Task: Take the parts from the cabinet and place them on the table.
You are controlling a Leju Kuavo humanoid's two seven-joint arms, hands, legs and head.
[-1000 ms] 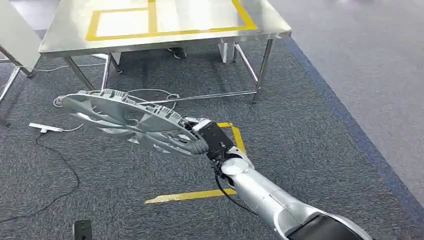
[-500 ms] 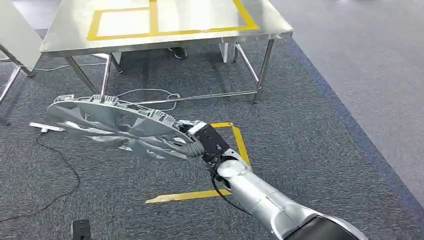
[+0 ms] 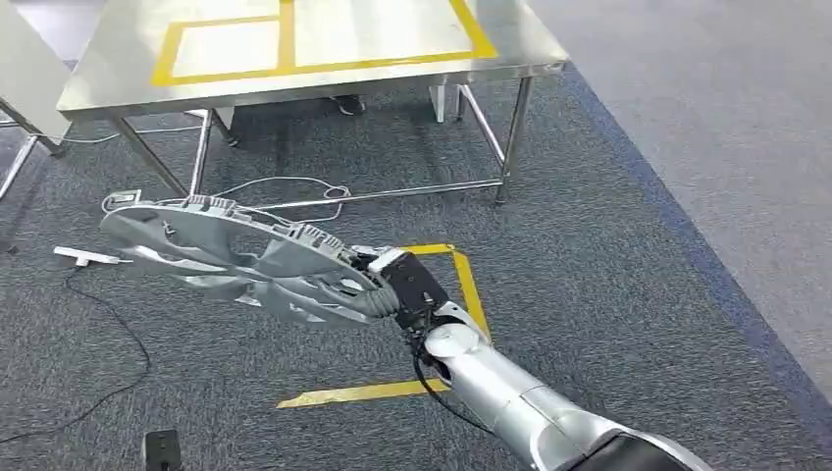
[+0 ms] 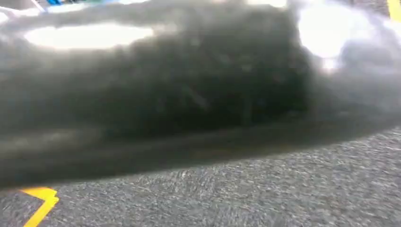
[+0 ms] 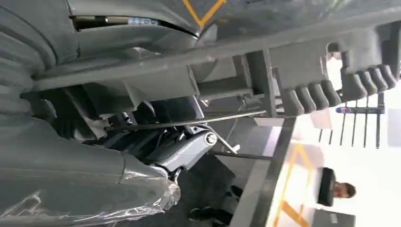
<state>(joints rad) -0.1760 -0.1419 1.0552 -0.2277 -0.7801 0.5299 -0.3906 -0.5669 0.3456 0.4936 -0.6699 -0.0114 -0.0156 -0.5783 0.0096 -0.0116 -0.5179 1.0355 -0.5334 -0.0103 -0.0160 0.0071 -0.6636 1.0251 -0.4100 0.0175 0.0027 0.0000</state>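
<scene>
I am gripping the grey ribbed fan-like part (image 3: 235,260) at its near edge with my right hand (image 3: 397,285), fingers clamped on the rim, and carrying it low over the carpet, short of the steel table (image 3: 324,69) with its yellow tape rectangles (image 3: 285,39). The part is reaching far out from my hand to the left — held at one edge like this, it could sag, twist in my fingers or slip. Its far rim could also catch the table's near edge or a table leg (image 3: 512,137) if I am not raising it enough, and the white cable (image 3: 285,186) on the floor could trip me. My left hand's state I cannot tell; its wrist view is showing a dark blur over carpet. The cabinet is out of sight.
</scene>
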